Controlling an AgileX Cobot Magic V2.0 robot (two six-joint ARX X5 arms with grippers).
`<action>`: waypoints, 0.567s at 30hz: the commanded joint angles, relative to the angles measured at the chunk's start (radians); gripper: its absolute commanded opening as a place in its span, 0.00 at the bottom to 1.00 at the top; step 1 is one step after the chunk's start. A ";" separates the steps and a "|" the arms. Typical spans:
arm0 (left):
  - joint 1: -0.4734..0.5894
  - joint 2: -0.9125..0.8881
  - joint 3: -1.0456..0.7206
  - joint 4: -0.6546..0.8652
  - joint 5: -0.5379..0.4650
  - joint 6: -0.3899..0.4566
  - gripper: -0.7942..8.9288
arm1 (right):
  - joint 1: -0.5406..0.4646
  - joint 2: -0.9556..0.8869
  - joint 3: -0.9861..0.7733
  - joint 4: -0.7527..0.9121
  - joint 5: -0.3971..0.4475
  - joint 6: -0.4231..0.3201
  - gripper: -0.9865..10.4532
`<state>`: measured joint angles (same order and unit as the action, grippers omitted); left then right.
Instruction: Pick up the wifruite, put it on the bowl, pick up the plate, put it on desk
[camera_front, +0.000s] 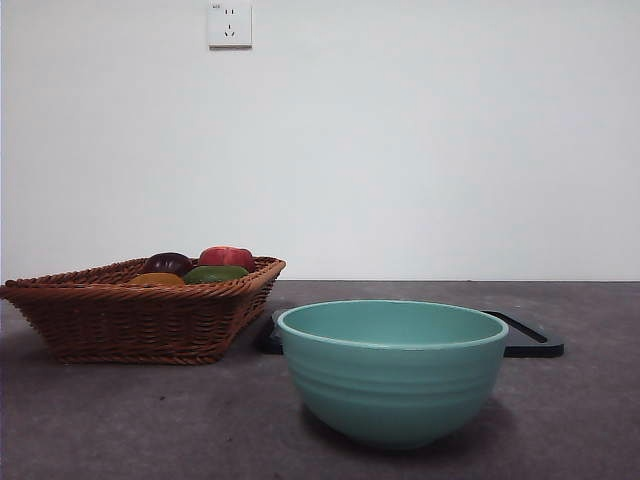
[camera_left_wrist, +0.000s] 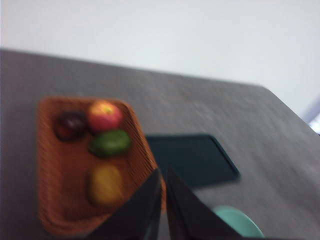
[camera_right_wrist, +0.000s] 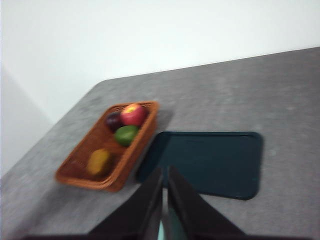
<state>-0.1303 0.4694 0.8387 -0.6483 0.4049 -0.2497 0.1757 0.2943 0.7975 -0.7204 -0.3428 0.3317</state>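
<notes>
We are hovering both arms high above the worktop (camera_front: 120, 420); the bowl (camera_front: 392, 372) is sitting near the basket (camera_front: 110, 315). Inside is lying the wifruite (camera_left_wrist: 105, 185), likely firm, light and smooth: grasp across its middle. Left gripper (camera_left_wrist: 163, 192) and right gripper (camera_right_wrist: 164, 192) are pinched together, empty.

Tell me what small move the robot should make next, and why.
Probably bring the left gripper down toward the yellow-orange fruit in the basket and open it. The fruit lies untouched in the basket, the bowl looks empty, and both grippers, right gripper included, hang shut above the table.
</notes>
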 joint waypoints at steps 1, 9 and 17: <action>-0.008 0.021 0.044 -0.037 0.049 0.005 0.10 | 0.027 0.032 0.036 -0.017 -0.026 -0.053 0.09; -0.027 0.071 0.092 -0.153 0.156 0.042 0.10 | 0.072 0.146 0.115 -0.132 -0.111 -0.210 0.09; -0.053 0.092 0.122 -0.204 0.225 0.091 0.10 | 0.111 0.228 0.146 -0.186 -0.219 -0.258 0.09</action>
<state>-0.1791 0.5571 0.9367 -0.8612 0.6159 -0.1806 0.2813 0.5179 0.9215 -0.9115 -0.5522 0.0998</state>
